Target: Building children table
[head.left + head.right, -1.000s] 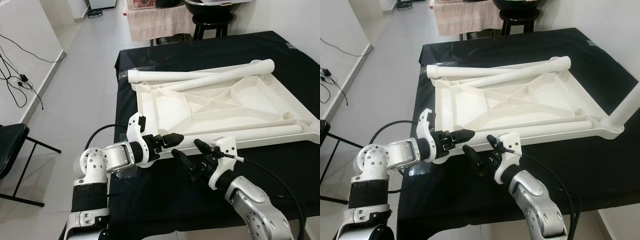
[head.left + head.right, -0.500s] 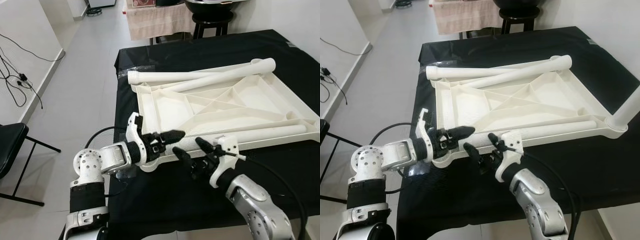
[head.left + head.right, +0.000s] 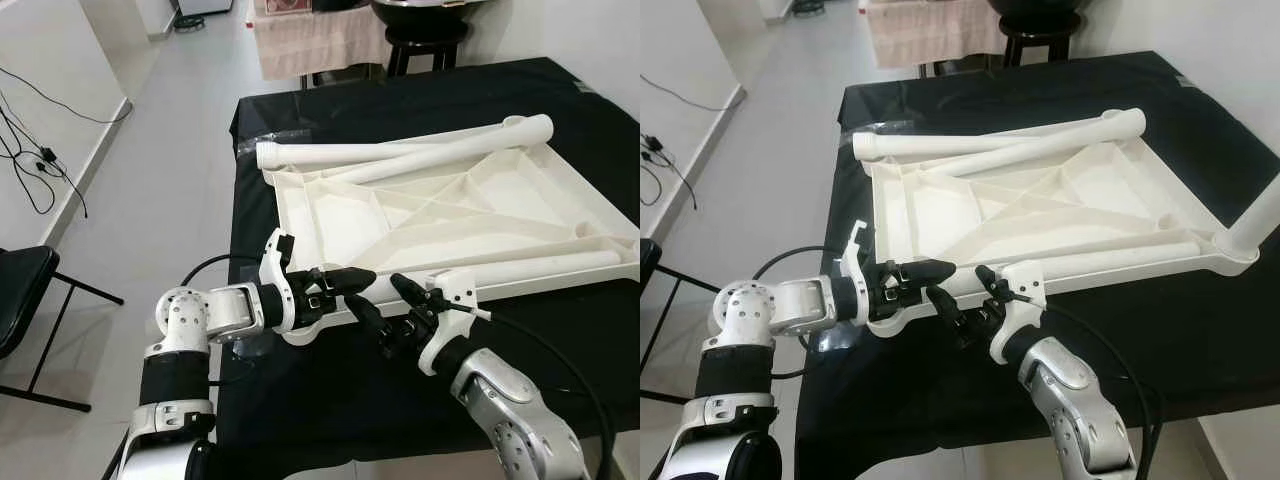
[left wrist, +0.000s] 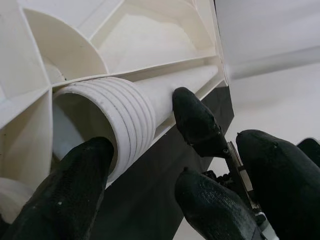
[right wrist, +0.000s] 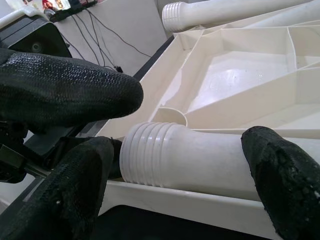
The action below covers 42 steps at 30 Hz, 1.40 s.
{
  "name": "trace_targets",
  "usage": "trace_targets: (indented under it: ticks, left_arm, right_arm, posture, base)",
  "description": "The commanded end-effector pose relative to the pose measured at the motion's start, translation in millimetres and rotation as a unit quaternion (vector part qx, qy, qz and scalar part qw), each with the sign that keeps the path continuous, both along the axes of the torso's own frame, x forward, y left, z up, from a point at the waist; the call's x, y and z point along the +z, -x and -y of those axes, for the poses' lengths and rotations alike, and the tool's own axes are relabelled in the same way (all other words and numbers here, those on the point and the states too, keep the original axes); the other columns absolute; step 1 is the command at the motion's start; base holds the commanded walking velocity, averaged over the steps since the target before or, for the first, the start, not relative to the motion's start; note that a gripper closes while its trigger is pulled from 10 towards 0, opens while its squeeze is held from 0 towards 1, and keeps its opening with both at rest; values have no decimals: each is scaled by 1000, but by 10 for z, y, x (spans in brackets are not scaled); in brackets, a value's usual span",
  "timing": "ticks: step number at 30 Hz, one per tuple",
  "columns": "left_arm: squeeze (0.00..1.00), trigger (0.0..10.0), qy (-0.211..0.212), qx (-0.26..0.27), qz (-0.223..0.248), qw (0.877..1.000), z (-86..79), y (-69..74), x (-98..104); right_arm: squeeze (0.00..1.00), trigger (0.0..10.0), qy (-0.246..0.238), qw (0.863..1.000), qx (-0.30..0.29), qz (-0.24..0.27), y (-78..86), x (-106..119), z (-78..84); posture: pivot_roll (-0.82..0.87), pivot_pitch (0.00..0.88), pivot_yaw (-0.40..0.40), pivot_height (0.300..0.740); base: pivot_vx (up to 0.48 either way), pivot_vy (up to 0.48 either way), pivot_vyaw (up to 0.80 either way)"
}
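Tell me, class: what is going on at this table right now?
A humanoid robot is assembling a white plastic children's table. The upturned tabletop lies on a black-covered table. Both hands, left hand and right hand, are open around the threaded end of a loose leg lying along the tabletop's near edge. Two more legs rest across the far edge.

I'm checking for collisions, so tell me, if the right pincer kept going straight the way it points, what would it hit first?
Most likely the threaded end of the white table leg. The right pincer points across the tabletop's near edge, open, fingers either side of that leg. The left pincer crowds the same spot; depth is unclear.
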<state>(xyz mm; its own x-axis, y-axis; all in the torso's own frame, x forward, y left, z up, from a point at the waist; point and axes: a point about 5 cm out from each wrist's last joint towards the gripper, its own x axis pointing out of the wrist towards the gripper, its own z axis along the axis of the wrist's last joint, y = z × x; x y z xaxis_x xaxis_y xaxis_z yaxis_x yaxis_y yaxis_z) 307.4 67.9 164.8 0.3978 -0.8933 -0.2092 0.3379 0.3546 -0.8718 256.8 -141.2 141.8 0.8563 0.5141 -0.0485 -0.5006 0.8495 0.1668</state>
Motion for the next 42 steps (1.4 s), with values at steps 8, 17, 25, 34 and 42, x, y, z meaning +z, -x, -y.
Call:
trace_targets:
  ticks: [8, 17, 25, 34, 42]
  left_arm:
    - [0, 10000, -2, -38, 31, 999, 170, -96, 18]
    - [0, 10000, 14, -52, 40, 998, 227, -153, 64]
    - [0, 0, 17, -71, 44, 996, 308, -121, 3]
    - [0, 0, 26, -67, 55, 996, 263, -157, 18]
    - [0, 0, 40, -54, 58, 996, 200, -140, 8]
  right_arm:
    - [0, 10000, 0, 1000, 0, -15, 45, -35, 1]
    - [0, 10000, 1, 1000, 1, -16, 52, -38, -1]
    - [0, 10000, 3, 1000, 3, -17, 55, -45, -3]
    - [0, 10000, 5, 1000, 0, -15, 52, -43, -7]
    - [0, 10000, -5, 1000, -8, -5, 9, 23, 33]
  posture:
    - [-152, 143, 80, 740]
    - [-152, 145, 78, 740]
    - [-159, 140, 76, 740]
    - [-162, 127, 79, 740]
    - [-169, 108, 80, 740]
  base:
    - [0, 0, 0]
    - [0, 0, 0]
    - [0, 0, 0]
    - [0, 0, 0]
    - [0, 0, 0]
